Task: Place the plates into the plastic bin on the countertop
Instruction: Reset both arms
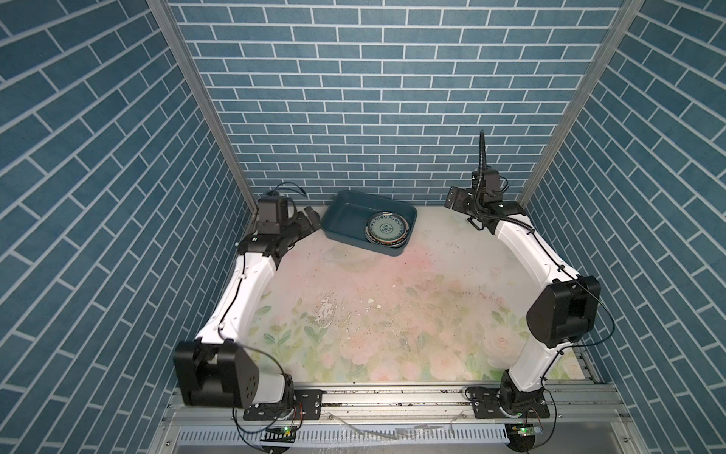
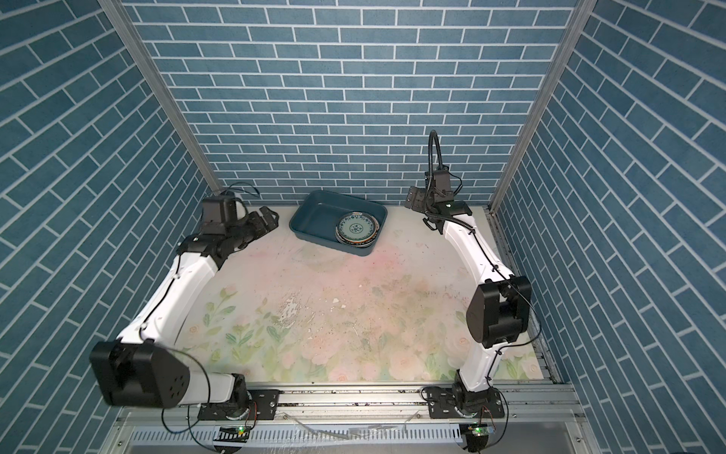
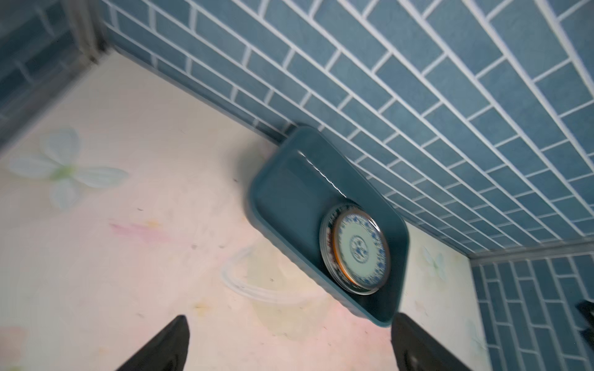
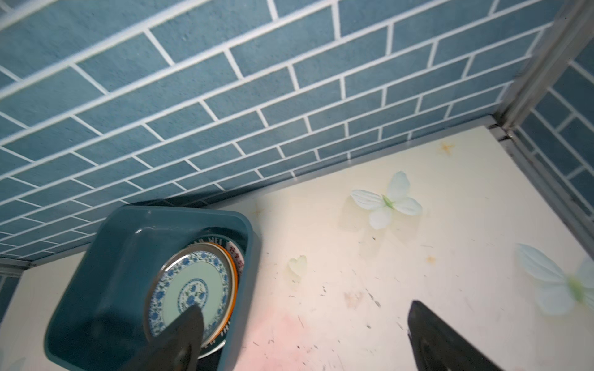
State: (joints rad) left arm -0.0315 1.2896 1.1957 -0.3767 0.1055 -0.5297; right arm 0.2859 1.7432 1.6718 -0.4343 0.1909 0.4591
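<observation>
The dark teal plastic bin stands at the back of the floral countertop, against the brick wall. A stack of plates lies in its right half. The top plate is teal patterned, with an orange rim and lettered rims showing below it. My left gripper is open just left of the bin, holding nothing. My right gripper hovers open to the right of the bin, also holding nothing.
Blue brick walls close in the back and both sides. Metal corner posts stand at the back corners. The bin sits slightly askew to the back wall. A worn patch marks the countertop's middle. The arm bases sit on the front rail.
</observation>
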